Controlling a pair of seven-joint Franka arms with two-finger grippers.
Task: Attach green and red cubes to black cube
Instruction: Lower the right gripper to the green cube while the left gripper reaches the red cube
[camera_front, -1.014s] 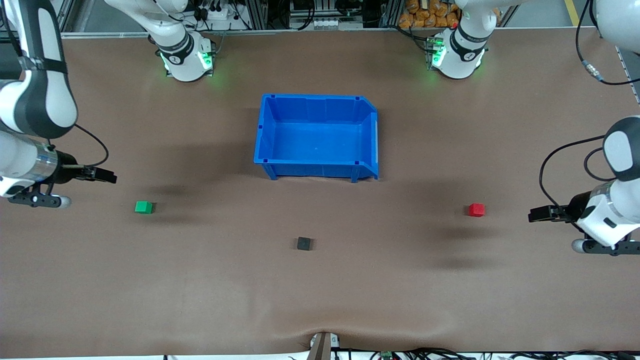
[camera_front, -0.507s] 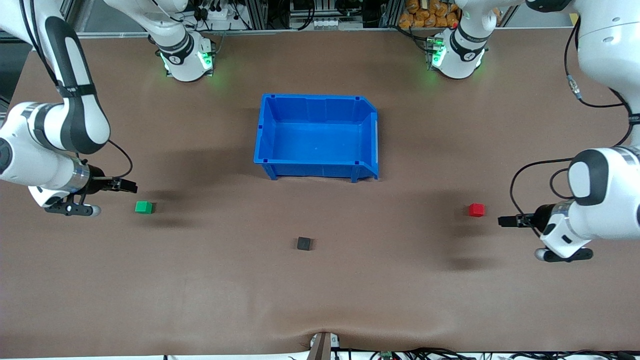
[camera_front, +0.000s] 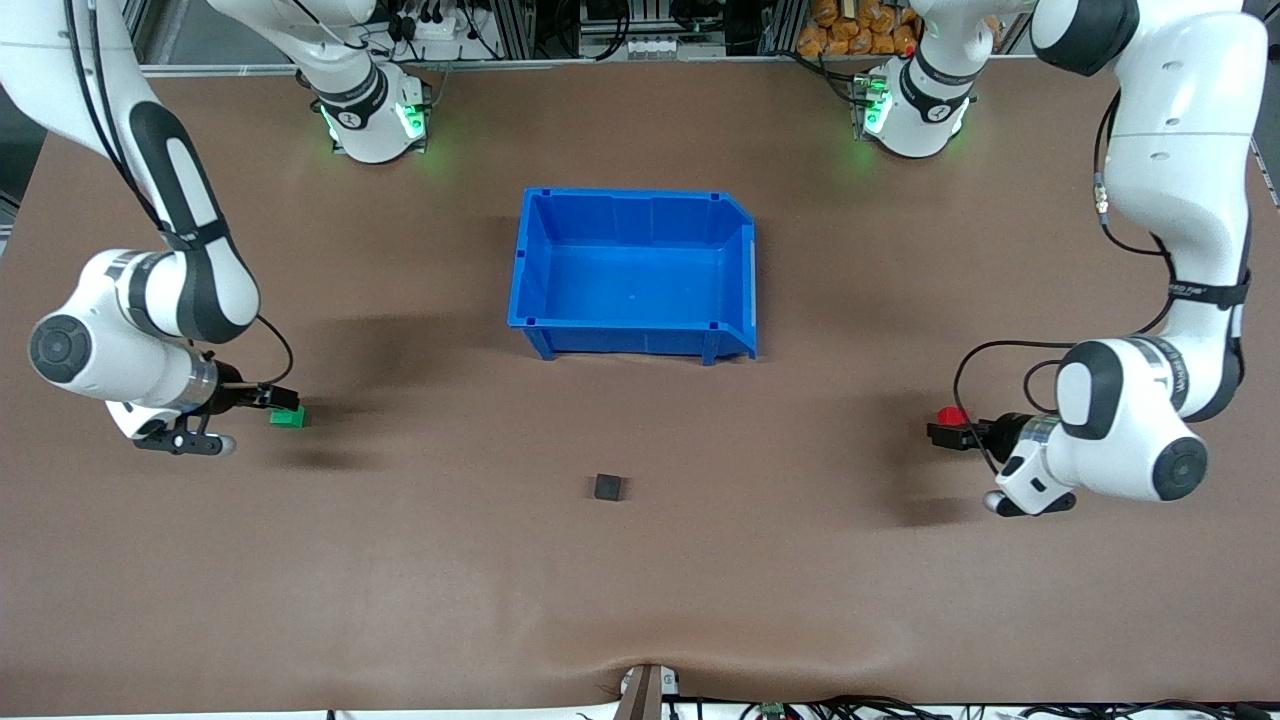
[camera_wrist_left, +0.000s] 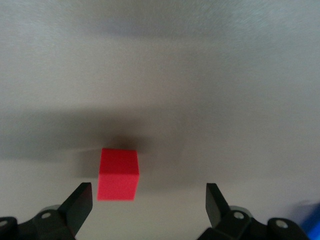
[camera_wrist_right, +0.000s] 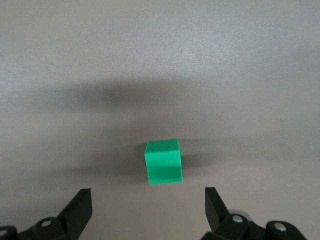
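Note:
The green cube (camera_front: 291, 418) rests on the brown table toward the right arm's end. My right gripper (camera_front: 283, 398) hovers well above it, open. In the right wrist view the green cube (camera_wrist_right: 163, 161) lies just ahead of the spread fingers of the right gripper (camera_wrist_right: 147, 192), untouched. The red cube (camera_front: 950, 414) sits toward the left arm's end, partly covered by my open left gripper (camera_front: 936, 434). In the left wrist view the red cube (camera_wrist_left: 118, 174) is close to one finger of the left gripper (camera_wrist_left: 148, 192). The black cube (camera_front: 607, 487) lies alone mid-table.
A blue bin (camera_front: 632, 195) with nothing in it stands mid-table, farther from the front camera than the black cube. The brown mat bulges slightly at the table's near edge, above a small bracket (camera_front: 645, 690).
Both arms have swung in from the table's ends. The right gripper came up to the green cube and the left gripper to the red cube. The cubes have not moved.

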